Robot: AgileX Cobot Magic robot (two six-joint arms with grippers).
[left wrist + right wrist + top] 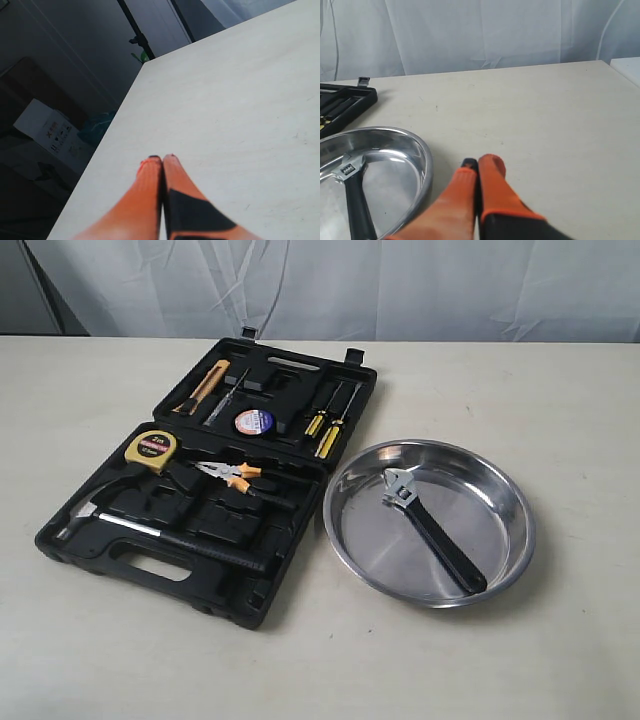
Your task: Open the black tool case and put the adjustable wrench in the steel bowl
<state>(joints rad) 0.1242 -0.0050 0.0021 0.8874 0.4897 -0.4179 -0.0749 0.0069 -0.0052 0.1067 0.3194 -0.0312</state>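
Left gripper (162, 159): fingers pressed together, nothing held, bare table (240, 100) beneath. Right gripper (479, 162): fingers likewise pressed together and empty, held well above the table. Wrench (432, 532) is laid flat inside the bowl, its silver head toward the far rim. Case (100, 545) is spread open just beside the bowl, with hammer (150, 530) and pliers (235, 473) seated in it.

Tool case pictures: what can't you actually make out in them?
- Exterior view: tape measure print too small to read; no claw in frame.
- Right wrist view: picture edge cuts off the adjustable wrench handle and most of the black tool case.
- Left wrist view: the left claw and table show, none of the tools.
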